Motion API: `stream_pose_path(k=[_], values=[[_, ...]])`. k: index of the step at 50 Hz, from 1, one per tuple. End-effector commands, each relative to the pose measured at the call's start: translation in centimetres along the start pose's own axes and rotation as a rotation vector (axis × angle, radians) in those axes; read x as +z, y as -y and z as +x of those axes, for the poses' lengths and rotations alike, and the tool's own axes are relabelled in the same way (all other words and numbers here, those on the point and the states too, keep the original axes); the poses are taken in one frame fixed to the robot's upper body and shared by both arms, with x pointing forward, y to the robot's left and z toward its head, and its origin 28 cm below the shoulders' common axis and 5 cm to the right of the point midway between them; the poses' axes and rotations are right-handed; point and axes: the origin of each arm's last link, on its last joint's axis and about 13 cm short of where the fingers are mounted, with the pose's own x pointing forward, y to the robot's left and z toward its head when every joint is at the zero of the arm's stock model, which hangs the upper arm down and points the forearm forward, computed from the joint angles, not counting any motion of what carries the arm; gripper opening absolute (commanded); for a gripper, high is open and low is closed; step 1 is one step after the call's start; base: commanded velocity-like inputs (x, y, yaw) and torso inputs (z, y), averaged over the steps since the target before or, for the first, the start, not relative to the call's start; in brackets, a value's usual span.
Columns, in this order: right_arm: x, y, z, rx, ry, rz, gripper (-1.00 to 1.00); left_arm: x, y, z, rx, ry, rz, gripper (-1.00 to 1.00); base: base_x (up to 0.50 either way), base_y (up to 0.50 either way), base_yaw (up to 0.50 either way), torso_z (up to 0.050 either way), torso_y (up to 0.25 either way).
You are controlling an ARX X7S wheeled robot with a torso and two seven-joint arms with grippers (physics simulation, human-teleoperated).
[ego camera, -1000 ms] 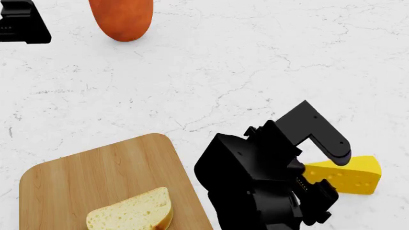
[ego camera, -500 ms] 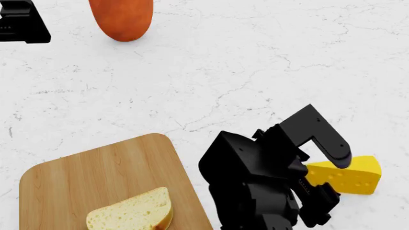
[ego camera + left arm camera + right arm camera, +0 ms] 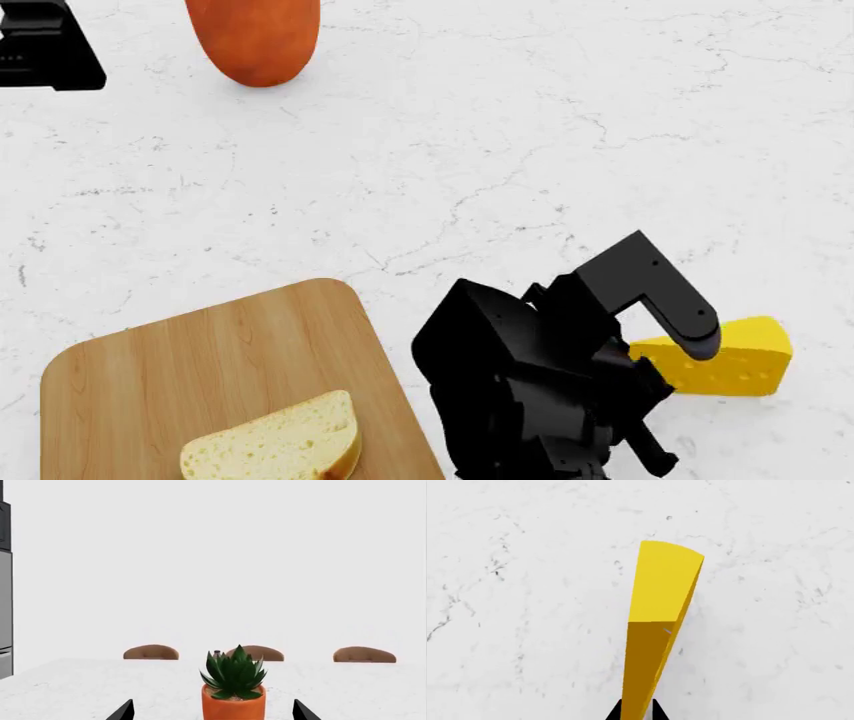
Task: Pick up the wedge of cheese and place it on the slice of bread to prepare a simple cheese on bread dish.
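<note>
Cheese (image 3: pixel 727 368) lies on the white marble counter (image 3: pixel 534 130) in my head view, its narrow end hidden under the right gripper (image 3: pixel 663 400), whose finger (image 3: pixel 654 290) crosses above it. Bread (image 3: pixel 274 441) sits on the board (image 3: pixel 200 360), well apart from the cheese. A sweet potato lies at the far edge, with the left gripper (image 3: pixel 47 45) beside it.

From my right wrist camera, the cheese (image 3: pixel 662 605) runs straight into the right gripper (image 3: pixel 633 712); two dark fingertips (image 3: pixel 657 711) sit tight against its thin end, so I read it as clamped on the cheese.

My left wrist camera shows the left gripper (image 3: pixel 212 711) spread wide, its tips flanking a potted plant (image 3: pixel 233 687); three chair backs (image 3: pixel 363 655) line the counter's far side.
</note>
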Motion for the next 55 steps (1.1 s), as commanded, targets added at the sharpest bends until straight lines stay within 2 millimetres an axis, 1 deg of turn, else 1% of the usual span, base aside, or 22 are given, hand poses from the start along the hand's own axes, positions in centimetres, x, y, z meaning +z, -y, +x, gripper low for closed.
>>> stream_pose_path(k=[1, 10, 13, 17, 18, 25, 28, 33, 37, 43, 45, 51, 55], values=[[0.0, -0.3, -0.2, 0.041, -0.017, 0.011, -1.00, 0.0, 0.0, 0.0, 0.000, 0.002, -0.004, 1.00, 0.00, 0.00, 0.00, 0.000, 0.000], [0.9, 0.1, -1.0, 0.057, 0.029, 0.043, -1.00, 0.0, 0.0, 0.0, 0.002, 0.002, -0.004, 1.00, 0.00, 0.00, 0.00, 0.000, 0.000], [1.6, 0.8, -2.3, 0.115, 0.043, 0.033, -1.00, -0.1, 0.0, 0.0, 0.001, 0.000, -0.004, 1.00, 0.00, 0.00, 0.00, 0.000, 0.000], [2.6, 1.6, -3.4, 0.162, 0.075, 0.033, -1.00, 0.0, 0.0, 0.0, 0.003, -0.001, -0.005, 1.00, 0.00, 0.00, 0.00, 0.000, 0.000], [2.8, 1.9, -3.9, 0.189, 0.090, 0.026, -1.00, 0.0, 0.0, 0.0, 0.003, -0.002, -0.005, 1.00, 0.00, 0.00, 0.00, 0.000, 0.000], [3.8, 3.2, -6.1, 0.294, 0.137, -0.031, -1.00, -0.1, -0.1, 0.1, 0.004, -0.006, -0.003, 1.00, 0.00, 0.00, 0.00, 0.000, 0.000], [4.2, 3.8, -6.4, 0.313, 0.156, -0.043, -1.00, -0.1, -0.1, 0.1, 0.005, -0.005, -0.004, 1.00, 0.00, 0.00, 0.00, 0.000, 0.000], [4.4, 4.3, -6.8, 0.355, 0.167, -0.073, -1.00, -0.1, -0.1, 0.0, 0.005, -0.006, -0.006, 1.00, 0.00, 0.00, 0.00, 0.000, 0.000], [4.7, 4.5, -7.3, 0.441, 0.178, -0.139, -1.00, 0.0, -0.1, 0.0, 0.005, -0.009, -0.009, 1.00, 0.00, 0.00, 0.00, 0.000, 0.000], [5.5, 5.0, -7.3, 0.539, 0.181, -0.226, -1.00, 0.0, -0.1, 0.0, 0.006, -0.010, -0.004, 1.00, 0.00, 0.00, 0.00, 0.000, 0.000], [5.6, 5.0, -7.1, 0.536, 0.173, -0.213, -1.00, 0.0, -0.1, 0.0, 0.009, -0.010, -0.008, 1.00, 0.00, 0.00, 0.00, 0.000, 0.000], [5.8, 4.8, -7.1, 0.599, 0.170, -0.269, -1.00, 0.0, -0.1, 0.0, 0.009, -0.012, -0.006, 1.00, 0.00, 0.00, 0.00, 0.000, 0.000], [6.3, 4.7, -7.2, 0.671, 0.154, -0.287, -1.00, 0.0, -0.1, 0.0, 0.011, -0.013, -0.006, 1.00, 0.00, 0.00, 0.00, 0.000, 0.000]])
